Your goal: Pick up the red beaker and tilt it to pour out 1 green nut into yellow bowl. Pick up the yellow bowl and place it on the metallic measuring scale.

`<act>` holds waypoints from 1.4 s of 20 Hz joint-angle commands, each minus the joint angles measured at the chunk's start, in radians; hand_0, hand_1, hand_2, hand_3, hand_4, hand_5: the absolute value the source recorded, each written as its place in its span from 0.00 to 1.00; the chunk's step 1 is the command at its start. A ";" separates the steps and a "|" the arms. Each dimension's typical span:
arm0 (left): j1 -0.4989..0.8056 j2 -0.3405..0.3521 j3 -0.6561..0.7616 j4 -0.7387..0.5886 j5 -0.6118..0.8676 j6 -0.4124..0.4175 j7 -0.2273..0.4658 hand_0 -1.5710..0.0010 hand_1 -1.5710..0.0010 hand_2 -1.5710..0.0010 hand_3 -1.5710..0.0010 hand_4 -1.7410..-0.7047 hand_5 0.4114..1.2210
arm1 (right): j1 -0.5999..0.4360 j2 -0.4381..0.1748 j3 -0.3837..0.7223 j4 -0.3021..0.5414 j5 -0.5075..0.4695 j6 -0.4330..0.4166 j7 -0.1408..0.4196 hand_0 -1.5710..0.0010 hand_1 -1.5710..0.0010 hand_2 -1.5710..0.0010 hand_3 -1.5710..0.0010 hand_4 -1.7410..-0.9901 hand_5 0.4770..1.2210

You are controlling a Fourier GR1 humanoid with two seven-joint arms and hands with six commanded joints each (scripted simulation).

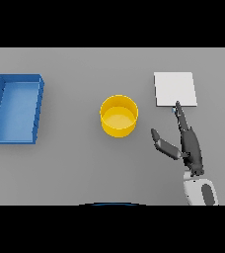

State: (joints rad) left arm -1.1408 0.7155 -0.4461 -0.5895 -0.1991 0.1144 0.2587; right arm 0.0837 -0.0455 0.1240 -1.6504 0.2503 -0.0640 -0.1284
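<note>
Item count, head view:

- One round yellow bowl (119,116), open top, near desk centre.
- One rectangular blue tray (17,108) with raised walls, at left.
- One flat square pale metallic measuring scale (175,89), at upper right.
- One dark robot hand (185,142) on a white and grey arm, at right.
- One flat grey desk (75,168) carrying all of the above.

Total on desk: three separate objects.

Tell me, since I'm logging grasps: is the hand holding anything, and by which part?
Nothing is held: the right hand is open to the right of the yellow bowl, just in front of the scale.
</note>
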 commanded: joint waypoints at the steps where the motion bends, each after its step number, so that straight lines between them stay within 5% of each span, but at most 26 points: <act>1: 0.053 0.017 0.018 -0.051 0.034 0.033 0.045 0.00 0.00 0.00 0.08 0.00 1.00 | 0.006 -0.004 0.001 0.004 0.004 0.001 -0.008 1.00 1.00 1.00 1.00 0.71 0.19; 5: 0.301 0.066 0.022 -0.311 0.131 0.167 0.200 0.00 0.00 0.00 0.08 0.00 1.00 | 0.008 -0.013 0.008 -0.013 0.014 0.004 -0.005 1.00 1.00 1.00 1.00 0.71 0.24; 13: 0.549 0.088 -0.017 -0.528 0.214 0.325 0.302 0.00 0.00 0.00 0.04 0.00 1.00 | 0.007 -0.015 0.007 -0.002 0.014 0.007 -0.002 1.00 1.00 1.00 1.00 0.70 0.25; 16: 0.581 0.084 -0.040 -0.536 0.228 0.354 0.315 0.00 0.00 0.00 0.02 0.00 0.87 | 0.013 -0.014 0.011 -0.010 0.027 -0.005 -0.009 1.00 1.00 1.00 1.00 0.71 0.25; 18: 0.589 0.103 -0.067 -0.553 0.227 0.354 0.338 0.00 0.00 0.00 0.01 0.00 0.69 | 0.014 -0.016 0.008 0.000 0.019 0.002 -0.019 1.00 1.00 1.00 1.00 0.71 0.25; 20: 0.583 0.117 -0.101 -0.560 0.240 0.310 0.348 0.00 0.00 0.00 0.04 0.20 0.56 | 0.014 -0.014 0.012 -0.014 0.023 -0.002 -0.029 1.00 1.00 1.00 1.00 0.72 0.25; 22: 0.617 0.146 -0.106 -0.614 0.294 0.237 0.328 0.07 0.25 0.24 0.28 0.49 0.48 | 0.023 -0.013 0.010 -0.017 0.011 0.005 -0.026 1.00 1.00 1.00 1.00 0.74 0.25; 24: 0.611 0.166 -0.108 -0.629 0.334 0.148 0.346 0.41 0.52 0.51 0.54 0.68 0.43 | 0.018 -0.010 0.018 -0.014 0.029 -0.004 -0.017 1.00 1.00 1.00 1.00 0.74 0.25; 28: 0.604 0.181 -0.107 -0.635 0.370 0.071 0.341 0.76 0.80 0.80 0.81 0.86 0.35 | 0.036 -0.012 0.022 -0.027 0.025 0.005 -0.008 1.00 1.00 1.00 1.00 0.74 0.26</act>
State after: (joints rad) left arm -0.5365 0.8968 -0.5531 -1.2241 0.1709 0.1854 0.6000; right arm 0.1198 -0.0570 0.1459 -1.6778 0.2751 -0.0585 -0.1364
